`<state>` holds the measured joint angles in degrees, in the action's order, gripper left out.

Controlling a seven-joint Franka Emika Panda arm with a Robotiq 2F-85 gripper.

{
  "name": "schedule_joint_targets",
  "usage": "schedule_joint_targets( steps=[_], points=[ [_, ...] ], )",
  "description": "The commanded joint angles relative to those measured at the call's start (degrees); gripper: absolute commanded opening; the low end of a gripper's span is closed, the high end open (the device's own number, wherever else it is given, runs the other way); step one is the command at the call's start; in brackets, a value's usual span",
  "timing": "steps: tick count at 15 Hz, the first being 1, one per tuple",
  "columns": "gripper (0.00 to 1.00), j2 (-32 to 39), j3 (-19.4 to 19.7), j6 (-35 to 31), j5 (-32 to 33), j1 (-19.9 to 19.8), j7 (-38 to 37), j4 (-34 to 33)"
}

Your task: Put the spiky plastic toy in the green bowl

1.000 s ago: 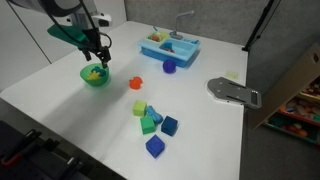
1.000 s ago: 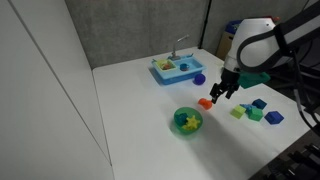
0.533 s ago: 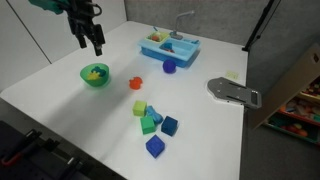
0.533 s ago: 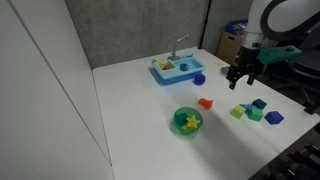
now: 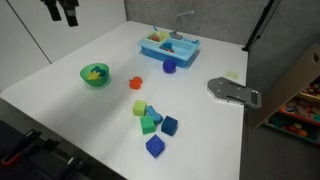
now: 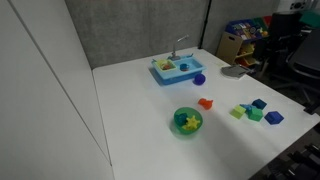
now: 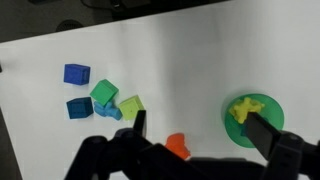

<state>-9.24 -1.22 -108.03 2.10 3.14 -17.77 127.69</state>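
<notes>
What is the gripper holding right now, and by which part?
Nothing. The gripper is open and empty in the wrist view; the spiky plastic toy lies in the green bowl.

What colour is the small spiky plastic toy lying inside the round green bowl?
The spiky plastic toy is yellow, clearest in the wrist view.

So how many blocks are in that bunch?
4, clustered together: blue block, dark blue block, green block, yellow-green block, with a small light-blue toy tucked between. None seems hidden.
</notes>
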Motion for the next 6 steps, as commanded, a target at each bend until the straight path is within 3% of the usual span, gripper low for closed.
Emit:
schedule_joint_targets(
  steps=[1,6],
  points=[
    [1.00,-5.3,-1.2,3.6,0.3,-0.9,-0.7,0.6],
    [1.00,-5.5,-1.5,4.2,-0.3,-1.0,0.3,0.8]
  ],
)
